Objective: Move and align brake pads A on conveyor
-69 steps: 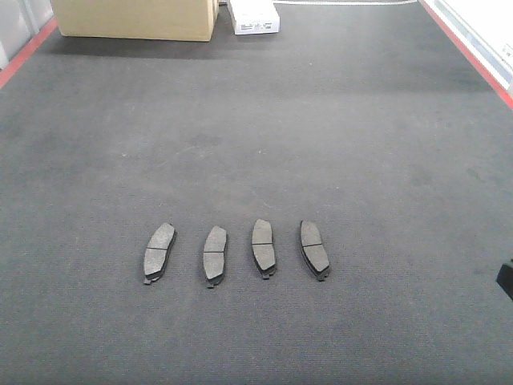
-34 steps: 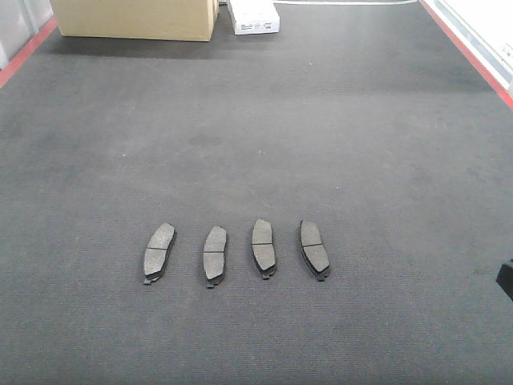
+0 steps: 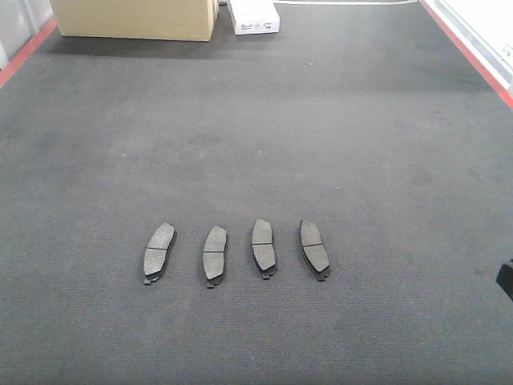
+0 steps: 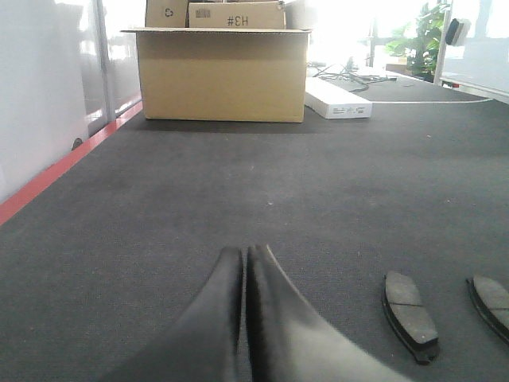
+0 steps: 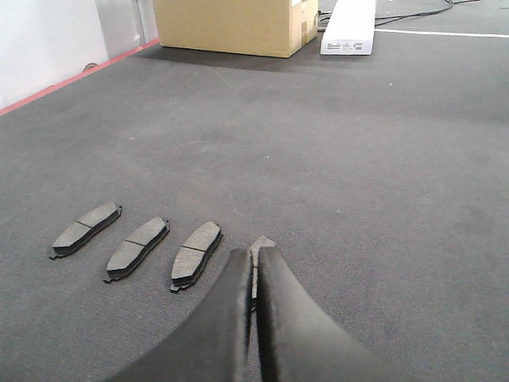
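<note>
Several brake pads A lie side by side in a row on the conveyor (image 3: 256,136), from the leftmost pad (image 3: 159,252) to the rightmost pad (image 3: 314,249), all lengthwise towards the far end. My left gripper (image 4: 245,253) is shut and empty, low over the belt to the left of the row; the nearest pad (image 4: 409,306) is off to its right. My right gripper (image 5: 254,253) is shut too, with nothing in it. It partly hides the rightmost pad (image 5: 261,241), which lies on the belt beyond its tips. Three other pads show to its left.
A cardboard box (image 3: 132,20) and a flat white box (image 3: 253,16) stand at the belt's far end. Red edge strips (image 3: 473,56) run along both sides. A black part of the right arm (image 3: 506,279) shows at the front view's right edge.
</note>
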Motion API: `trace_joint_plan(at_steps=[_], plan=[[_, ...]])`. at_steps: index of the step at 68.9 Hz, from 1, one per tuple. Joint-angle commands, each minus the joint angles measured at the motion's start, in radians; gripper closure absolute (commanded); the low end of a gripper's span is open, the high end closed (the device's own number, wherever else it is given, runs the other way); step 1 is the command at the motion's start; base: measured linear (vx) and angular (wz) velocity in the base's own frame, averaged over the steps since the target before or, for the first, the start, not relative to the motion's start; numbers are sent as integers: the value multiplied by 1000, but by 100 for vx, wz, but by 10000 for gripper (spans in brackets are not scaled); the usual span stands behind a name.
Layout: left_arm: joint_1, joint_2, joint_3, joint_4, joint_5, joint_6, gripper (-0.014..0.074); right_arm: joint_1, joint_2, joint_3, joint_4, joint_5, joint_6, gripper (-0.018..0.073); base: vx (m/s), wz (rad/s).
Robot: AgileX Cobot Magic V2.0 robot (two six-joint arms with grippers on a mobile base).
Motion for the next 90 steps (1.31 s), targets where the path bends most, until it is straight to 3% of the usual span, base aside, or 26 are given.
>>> trace_joint_plan(at_steps=[1,15,20,30,38,60,72,90], plan=[[2,-14,-19,-8,-82,-4,602,-6,7,-27,-22,-71,-5,566,0,0],[2,-14,-19,-8,-88,-2,602,-8,7,-23,-34,-90,-40,566,0,0],[2,-14,-19,-8,-88,-2,602,-29,7,1,14,-142,-115,566,0,0],[2,-14,-19,-8,-88,-2,602,-168,-27,147,174,-396,-326,566,0,0],[2,-14,-19,-8,-88,-2,602,-285,-97,267,318,-519,-376,566,0,0],[2,-14,-19,-8,-88,-2,602,-478,-272,450,349,-453,-360,566,0,0],[2,-14,-19,-8,-88,-2,602,-486,-343,464,349,-357,-363,566,0,0],[2,-13,-19,-8,-88,-2,602,-486,-341,464,349,-355,-363,566,0,0]])
